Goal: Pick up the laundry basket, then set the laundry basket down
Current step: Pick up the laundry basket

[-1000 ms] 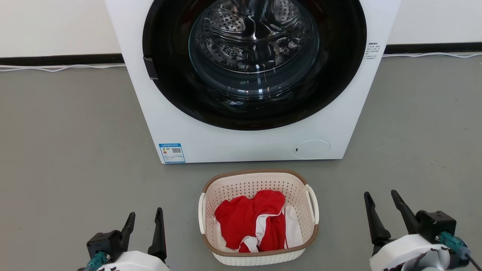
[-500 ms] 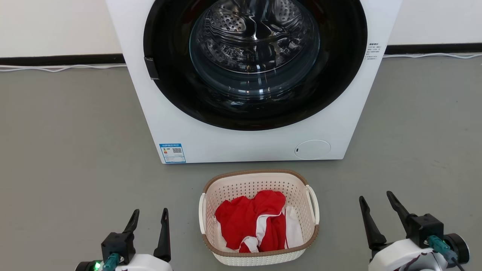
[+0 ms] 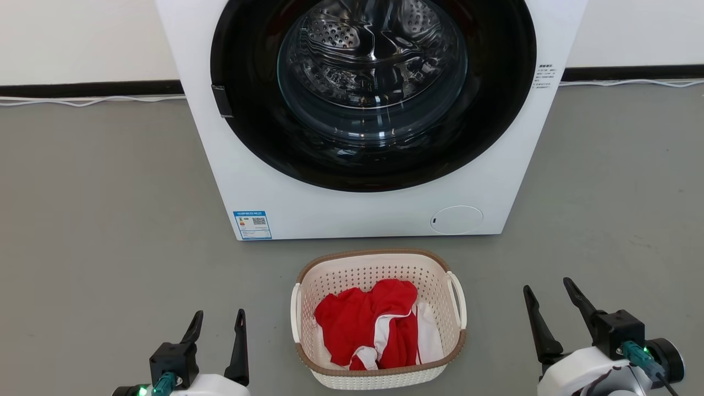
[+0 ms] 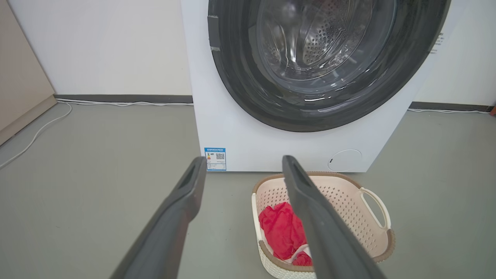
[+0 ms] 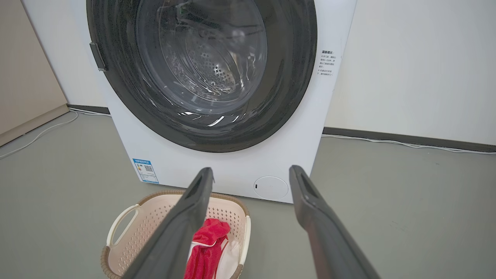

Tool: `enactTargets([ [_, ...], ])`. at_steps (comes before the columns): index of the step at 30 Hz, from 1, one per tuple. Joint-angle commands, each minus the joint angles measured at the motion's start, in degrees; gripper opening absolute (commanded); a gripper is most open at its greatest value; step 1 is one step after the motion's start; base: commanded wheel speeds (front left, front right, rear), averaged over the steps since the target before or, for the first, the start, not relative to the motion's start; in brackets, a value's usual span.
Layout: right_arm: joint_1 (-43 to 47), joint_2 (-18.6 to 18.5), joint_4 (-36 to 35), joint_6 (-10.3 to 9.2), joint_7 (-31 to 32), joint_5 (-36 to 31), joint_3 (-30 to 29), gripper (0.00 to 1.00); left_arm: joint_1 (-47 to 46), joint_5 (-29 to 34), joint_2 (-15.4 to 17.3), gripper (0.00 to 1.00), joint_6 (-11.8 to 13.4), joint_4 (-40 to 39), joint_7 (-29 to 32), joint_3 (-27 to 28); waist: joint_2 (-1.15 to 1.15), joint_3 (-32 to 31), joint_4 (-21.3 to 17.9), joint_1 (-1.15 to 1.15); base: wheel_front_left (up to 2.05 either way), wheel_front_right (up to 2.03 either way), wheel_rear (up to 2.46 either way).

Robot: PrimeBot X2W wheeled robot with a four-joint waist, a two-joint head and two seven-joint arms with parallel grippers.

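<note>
The cream perforated laundry basket (image 3: 379,272) with a brown rim stands on the grey floor just in front of the washing machine. Red and white clothes (image 3: 374,324) lie inside it. White loop handles sit on both of its sides. My left gripper (image 3: 218,320) is open at the lower left, apart from the basket's left side. On the other side my right gripper (image 3: 549,292) hangs open and empty, well clear of the right handle. The basket (image 4: 348,201) lies past my left fingers in the left wrist view, and the basket (image 5: 151,217) shows at the lower left in the right wrist view.
A white front-loading washing machine (image 3: 363,214) with a dark round door stands close behind the basket. White cables (image 3: 82,100) run along the black skirting at the wall. Bare grey floor (image 3: 99,220) spreads to both sides of the machine.
Both grippers have turned slightly. The basket has stayed where it was. Both grippers remain open.
</note>
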Motion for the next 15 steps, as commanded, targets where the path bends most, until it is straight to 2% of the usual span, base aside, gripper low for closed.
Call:
enactTargets([
  [1,-1.9,-0.6,-1.1,0.36,-0.8,0.5,1.1,1.0,-2.9,-0.3,0.6,1.0,0.1,-1.2,-0.8,1.8,0.0,0.0,0.0,0.0,0.0,0.0,0.0],
  [15,-2.8,-0.1,-1.1,0.36,-0.8,0.6,0.4,1.0,-4.5,-0.8,0.6,1.0,-0.1,-1.0,-0.8,1.2,0.0,2.2,0.2,0.0,0.0,0.0,0.0],
])
